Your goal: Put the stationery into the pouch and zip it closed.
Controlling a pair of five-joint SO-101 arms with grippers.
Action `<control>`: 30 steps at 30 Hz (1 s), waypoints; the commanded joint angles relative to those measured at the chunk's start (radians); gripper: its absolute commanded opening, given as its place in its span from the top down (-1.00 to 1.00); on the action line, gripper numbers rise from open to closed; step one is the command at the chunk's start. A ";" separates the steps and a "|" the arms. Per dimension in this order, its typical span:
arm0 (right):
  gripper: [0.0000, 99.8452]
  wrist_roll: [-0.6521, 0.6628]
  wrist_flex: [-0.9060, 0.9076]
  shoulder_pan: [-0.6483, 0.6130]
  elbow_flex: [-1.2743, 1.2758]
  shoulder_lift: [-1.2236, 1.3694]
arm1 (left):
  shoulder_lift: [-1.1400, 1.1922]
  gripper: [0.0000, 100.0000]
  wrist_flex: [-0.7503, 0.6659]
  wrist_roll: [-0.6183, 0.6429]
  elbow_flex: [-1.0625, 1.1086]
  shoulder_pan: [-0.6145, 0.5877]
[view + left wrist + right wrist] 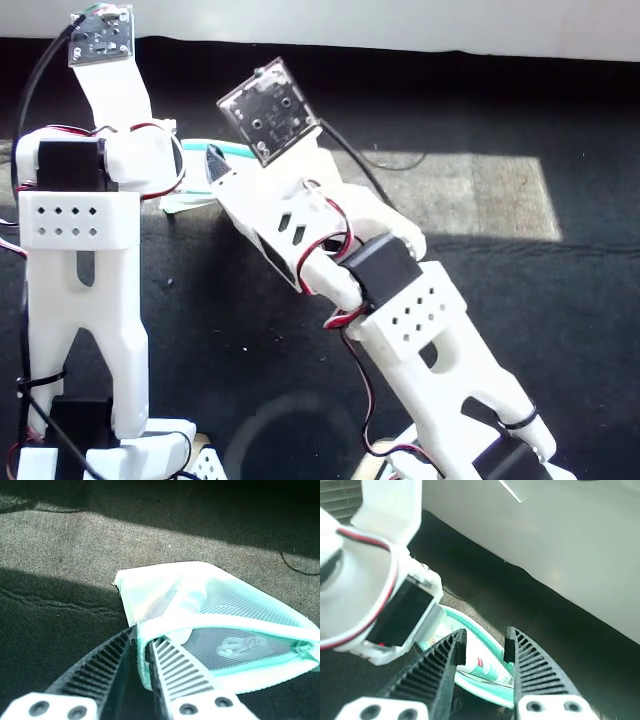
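Over at 9 o'clock in the high view, the white plastic left arm (pixel 85 250) stands upright on the dark felt-like table cover (pixel 560 300). Its left gripper (pixel 141 642) is pinched down to almost nothing. The black ribbed jaw and the white ribbed jaw clamp the rim of the mint-green mesh fabric pouch (pixel 220 605) right at one end of its mouth. That edge is raised, so the mouth gapes open. A pale shape shows through the mesh, too faint to name.

From the centre of the high view the pouch sits at about 10 o'clock, flat on the cover, tucked between the two arms with a mint strip peeking out.

Now the white plastic right arm (pixel 420 330): it comes in from 5 o'clock and slants up towards 10 o'clock, its tip just at the pouch. The right gripper (pixel 484 637) is parted to a moderate gap, hanging over the open mouth. Between its jaws, lower down, lies a white stick-shaped piece of stationery (pixel 482 669) with a small red mark, resting inside the teal-edged opening. Whether either jaw touches it, I cannot tell.

A patch of sunlight (pixel 470 195) falls on the cover at 2 o'clock.

The count: two arms, two grippers, one pouch, one piece of stationery in sight.
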 commanded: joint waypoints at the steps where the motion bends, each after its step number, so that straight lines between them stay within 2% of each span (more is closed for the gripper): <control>1: 0.76 -0.009 0.033 0.110 -0.128 -0.015 | 0.136 0.98 0.017 0.011 0.021 -0.004; 5: 0.88 -0.009 0.065 0.275 -0.137 -0.013 | 0.136 0.98 0.023 0.011 0.021 -0.005; 7: 1.00 -0.006 0.125 0.312 -0.110 -0.012 | 0.136 0.98 0.023 0.009 0.021 -0.005; 9: 0.97 -0.005 0.209 0.326 -0.067 -0.008 | 0.136 0.98 0.018 0.008 0.021 -0.005; 15: 0.93 -0.006 0.288 0.298 0.081 -0.010 | 0.136 0.98 0.017 0.006 0.021 -0.005; 21: 0.54 -0.009 0.278 0.228 0.168 -0.004 | 0.140 0.98 0.015 0.006 0.021 -0.005; 30: 0.52 -0.005 0.208 0.150 0.217 0.074 | 0.145 0.98 0.015 0.006 0.021 -0.031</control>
